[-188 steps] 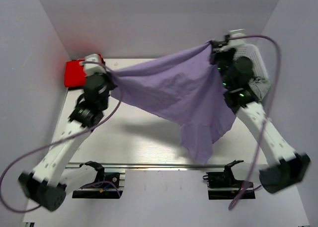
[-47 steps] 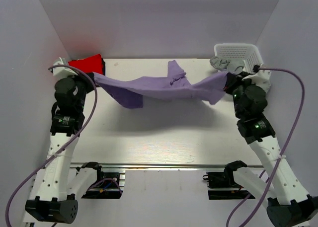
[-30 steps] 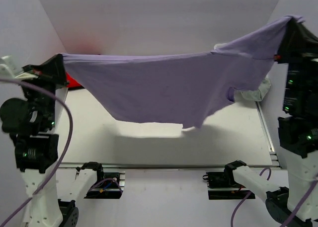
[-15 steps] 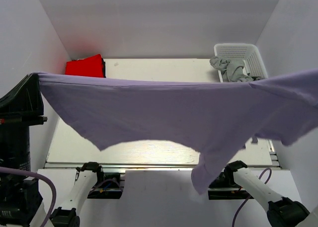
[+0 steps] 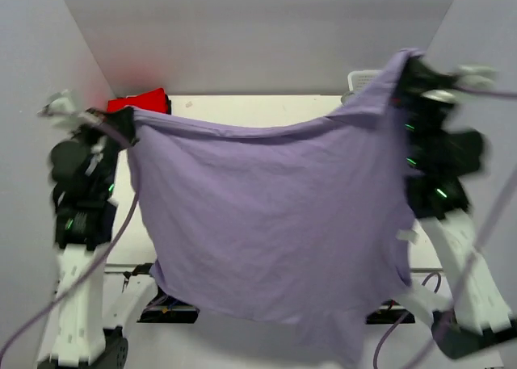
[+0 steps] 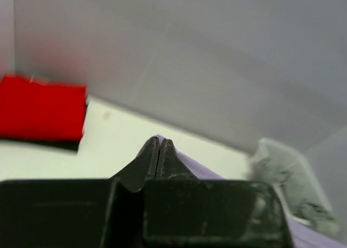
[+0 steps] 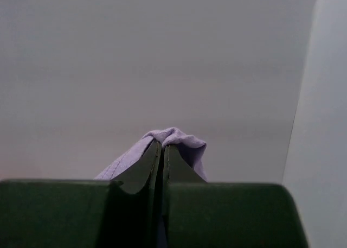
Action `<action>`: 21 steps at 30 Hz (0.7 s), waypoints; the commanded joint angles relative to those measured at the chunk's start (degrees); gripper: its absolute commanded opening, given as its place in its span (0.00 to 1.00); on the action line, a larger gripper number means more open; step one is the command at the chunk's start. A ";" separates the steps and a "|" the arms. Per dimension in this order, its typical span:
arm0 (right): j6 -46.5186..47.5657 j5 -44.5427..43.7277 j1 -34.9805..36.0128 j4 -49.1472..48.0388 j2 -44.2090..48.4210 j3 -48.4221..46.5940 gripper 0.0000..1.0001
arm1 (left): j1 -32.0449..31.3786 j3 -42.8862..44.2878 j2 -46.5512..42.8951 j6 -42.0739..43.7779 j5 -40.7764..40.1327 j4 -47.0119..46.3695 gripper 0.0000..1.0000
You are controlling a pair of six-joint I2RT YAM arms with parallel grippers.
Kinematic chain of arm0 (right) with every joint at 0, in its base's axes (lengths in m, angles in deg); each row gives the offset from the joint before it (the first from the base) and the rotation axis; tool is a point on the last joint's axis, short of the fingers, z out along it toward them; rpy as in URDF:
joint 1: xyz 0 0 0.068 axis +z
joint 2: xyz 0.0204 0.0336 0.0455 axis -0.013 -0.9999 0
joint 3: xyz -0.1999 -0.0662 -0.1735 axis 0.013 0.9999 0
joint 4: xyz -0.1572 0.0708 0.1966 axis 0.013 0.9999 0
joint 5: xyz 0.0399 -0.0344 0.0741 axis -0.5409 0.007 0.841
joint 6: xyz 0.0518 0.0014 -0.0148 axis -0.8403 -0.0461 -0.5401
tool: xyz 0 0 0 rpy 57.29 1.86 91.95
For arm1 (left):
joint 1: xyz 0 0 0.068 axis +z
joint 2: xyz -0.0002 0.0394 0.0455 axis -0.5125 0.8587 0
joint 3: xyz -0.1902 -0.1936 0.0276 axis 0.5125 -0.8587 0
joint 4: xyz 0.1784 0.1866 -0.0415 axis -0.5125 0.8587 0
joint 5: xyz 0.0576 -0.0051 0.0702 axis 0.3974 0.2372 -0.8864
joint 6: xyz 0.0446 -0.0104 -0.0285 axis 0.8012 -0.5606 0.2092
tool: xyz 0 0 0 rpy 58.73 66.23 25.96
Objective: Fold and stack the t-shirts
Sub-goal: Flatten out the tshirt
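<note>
Since prev frame lavender t-shirt (image 5: 275, 224) swung down, now hangs spread btwn left tool (image 6: 160, 143) & right tool (image 7: 162, 146), both clamped on its top edge. Red t-shirt (image 5: 139, 101) lies far-left on table (image 5: 242, 109).

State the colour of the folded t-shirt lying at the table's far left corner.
The folded t-shirt is bright red; best in the left wrist view.

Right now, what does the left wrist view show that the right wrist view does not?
Only the left wrist view: the left hand, the red shirt lying on the table, and the basket, blurred at the right. Only the right wrist view: the right hand, with bare walls behind it. Both: a shut hand pinching an edge of the purple shirt.
</note>
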 commanded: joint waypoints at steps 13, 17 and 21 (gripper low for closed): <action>-15.57 -4.73 -4.63 -11.30 -53.34 3.80 0.00 | 2.10 -5.44 52.16 -4.14 -12.70 -12.61 0.00; -16.02 -0.91 -5.42 -9.72 -61.01 -2.10 0.00 | 4.03 -0.07 62.10 -3.54 -9.54 -16.30 0.00; -15.76 1.37 -6.12 -5.15 -66.56 -10.00 0.00 | 4.65 6.42 68.26 -2.30 -5.94 -17.02 0.00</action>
